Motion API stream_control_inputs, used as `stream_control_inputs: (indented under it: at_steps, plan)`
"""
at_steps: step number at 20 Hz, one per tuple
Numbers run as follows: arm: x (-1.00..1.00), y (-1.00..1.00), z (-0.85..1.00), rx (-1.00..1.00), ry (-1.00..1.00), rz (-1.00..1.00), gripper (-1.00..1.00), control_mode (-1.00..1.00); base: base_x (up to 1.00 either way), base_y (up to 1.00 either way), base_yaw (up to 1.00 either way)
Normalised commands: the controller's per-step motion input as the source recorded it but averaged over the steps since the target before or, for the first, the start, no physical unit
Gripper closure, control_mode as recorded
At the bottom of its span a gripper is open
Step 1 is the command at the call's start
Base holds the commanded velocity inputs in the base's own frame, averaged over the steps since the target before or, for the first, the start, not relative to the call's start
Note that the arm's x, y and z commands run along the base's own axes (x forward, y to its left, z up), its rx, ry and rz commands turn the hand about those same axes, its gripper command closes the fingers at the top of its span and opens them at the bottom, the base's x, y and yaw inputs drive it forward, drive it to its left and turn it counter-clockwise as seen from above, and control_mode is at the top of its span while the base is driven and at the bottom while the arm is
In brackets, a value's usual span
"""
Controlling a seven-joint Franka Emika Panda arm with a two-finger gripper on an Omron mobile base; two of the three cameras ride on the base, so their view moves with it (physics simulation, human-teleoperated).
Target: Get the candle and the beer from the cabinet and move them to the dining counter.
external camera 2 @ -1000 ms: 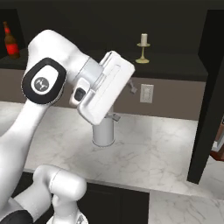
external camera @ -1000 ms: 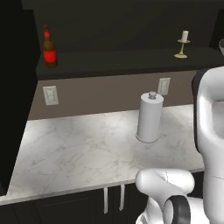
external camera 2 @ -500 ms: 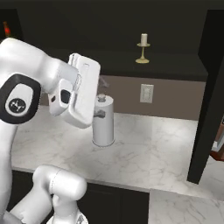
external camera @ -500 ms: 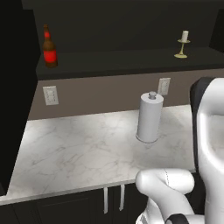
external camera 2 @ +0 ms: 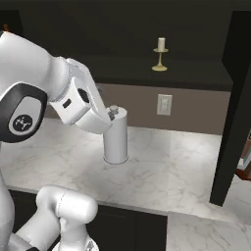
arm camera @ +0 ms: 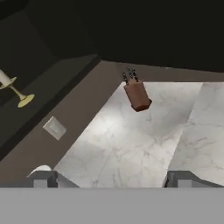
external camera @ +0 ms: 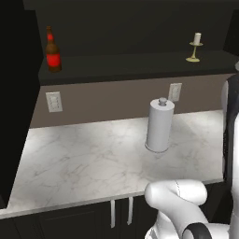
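So my arm (external camera 2: 29,93) is rising from the lower left in the right base view, elbow up high, forearm and wrist (external camera 2: 81,105) angling down and to the right. In the hand view my end effector (arm camera: 113,178) is sitting wide open, both dark fingertips (arm camera: 43,178) spread far apart, gripping nothing.

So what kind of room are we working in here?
Most likely a kitchen: a marble worktop with a paper towel roll, a knife block, and an open black cabinet holding a beer and candle.
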Motion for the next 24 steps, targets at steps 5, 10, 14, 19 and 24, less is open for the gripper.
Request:
stream_control_inputs:
  at_steps: [5,10,14,19,24]
  plan:
    - [0.29,0.24,0.13,-0.08,0.0,0.22,-1.0,-1.0,0.0,0.0,0.0]
    - [0.49,0.2,0.02,-0.05,-0.03,0.2,-1.0,-1.0,0.0,0.0,0.0]
    - [0.56,0.1,0.0,-0.04,-0.08,0.21,-1.0,-1.0,0.0,0.0,0.0]
    - [0.6,0.02,0.0,-0.07,-0.08,0.19,-1.0,-1.0,0.0,0.0,0.0]
    - [0.52,0.0,0.0,-0.17,-0.04,0.07,-1.0,-1.0,0.0,0.0,0.0]
